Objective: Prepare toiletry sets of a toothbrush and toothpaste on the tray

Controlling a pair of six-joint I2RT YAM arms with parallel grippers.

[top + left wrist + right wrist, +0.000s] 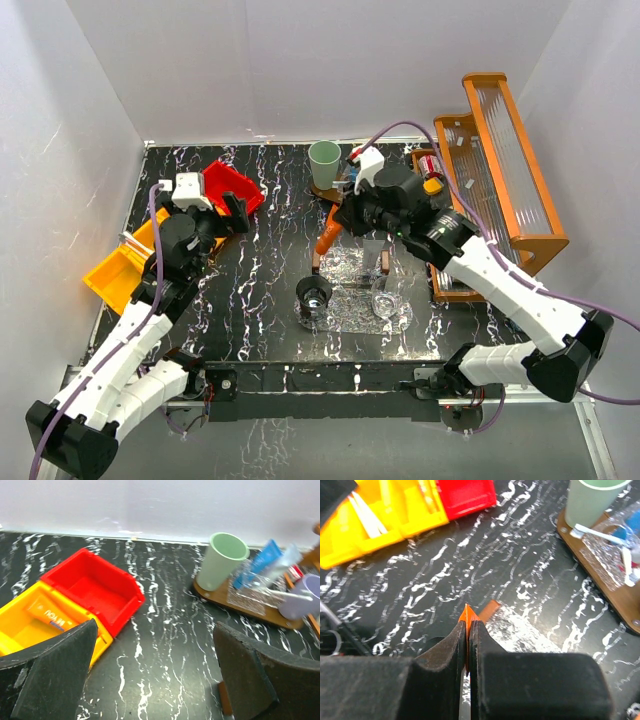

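The black marbled tabletop [270,270] is carrying the wooden tray [615,597] at its far side. The tray is holding a green cup [592,500], a lilac cup [305,597], a blue tube [262,562] and a toothbrush [597,533]. The left pincer [155,630] is gaping wide, gripping nothing. The right pincer [468,626] is pinching the orange tube [468,613] by its thin flat end, above the tabletop and short of the tray. So slim a pinch is risking the tube swivelling or slipping free. Its hanging body may also be tipping the green cup on arrival.
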